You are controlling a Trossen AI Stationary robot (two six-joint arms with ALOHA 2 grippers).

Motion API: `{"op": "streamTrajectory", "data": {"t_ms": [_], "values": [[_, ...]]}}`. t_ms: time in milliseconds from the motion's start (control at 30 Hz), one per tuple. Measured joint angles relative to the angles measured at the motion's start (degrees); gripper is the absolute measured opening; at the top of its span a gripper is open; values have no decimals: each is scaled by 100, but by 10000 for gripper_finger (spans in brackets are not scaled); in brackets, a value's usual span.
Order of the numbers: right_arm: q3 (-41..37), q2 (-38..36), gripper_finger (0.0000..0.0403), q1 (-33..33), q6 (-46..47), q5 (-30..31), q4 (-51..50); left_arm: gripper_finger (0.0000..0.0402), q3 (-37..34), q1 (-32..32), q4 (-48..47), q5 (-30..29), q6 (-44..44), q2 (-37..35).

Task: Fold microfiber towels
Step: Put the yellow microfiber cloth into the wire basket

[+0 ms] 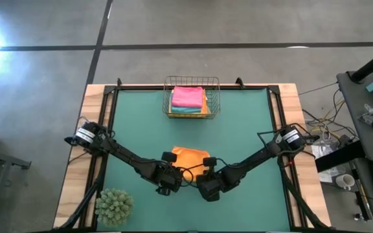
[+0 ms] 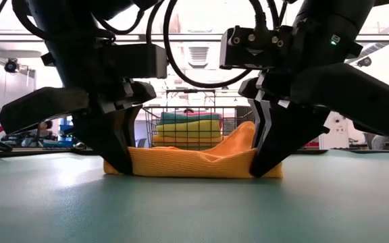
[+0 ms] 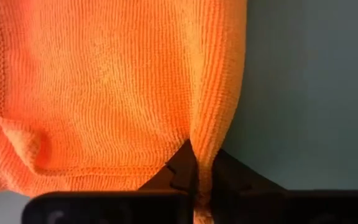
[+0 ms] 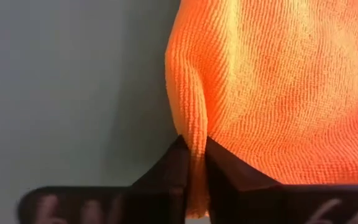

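Both end effectors, left [image 3: 196,177] and right [image 4: 192,163], pinch near corners of the orange towel [image 1: 190,157].

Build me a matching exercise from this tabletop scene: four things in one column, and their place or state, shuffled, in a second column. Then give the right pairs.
Column one:
1. orange towel
2. pink towel
3. plant ball
4. wire basket

Column two:
A. on top of the stack in the basket
B. at the table's near left corner
C. pinched at its near edge by the left gripper and the right gripper
D. at the middle of the table's far edge

Pairs: 1-C, 2-A, 3-B, 4-D
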Motion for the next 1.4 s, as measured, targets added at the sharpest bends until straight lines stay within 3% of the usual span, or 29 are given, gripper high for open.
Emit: {"op": "streamTrajectory", "data": {"t_ms": [233, 467, 1033, 1167, 1400], "values": [[115, -71, 10, 14, 102, -153, -288, 3, 27, 7, -96, 112, -1, -104], [854, -198, 9, 85, 158, -190, -1325, 1, 517, -1, -784, 321, 1, -300], [2667, -306, 9, 61, 316, 545, -3150, 0, 1174, 8, -2290, 188, 1, -1543], [3169, -306, 9, -3, 365, 903, -3638, 0, 1174, 34, -2395, 28, 3, -1928], [3951, -306, 9, -334, 272, 1362, -4178, 0, 1174, 216, -2474, -839, 255, -2528]]}}
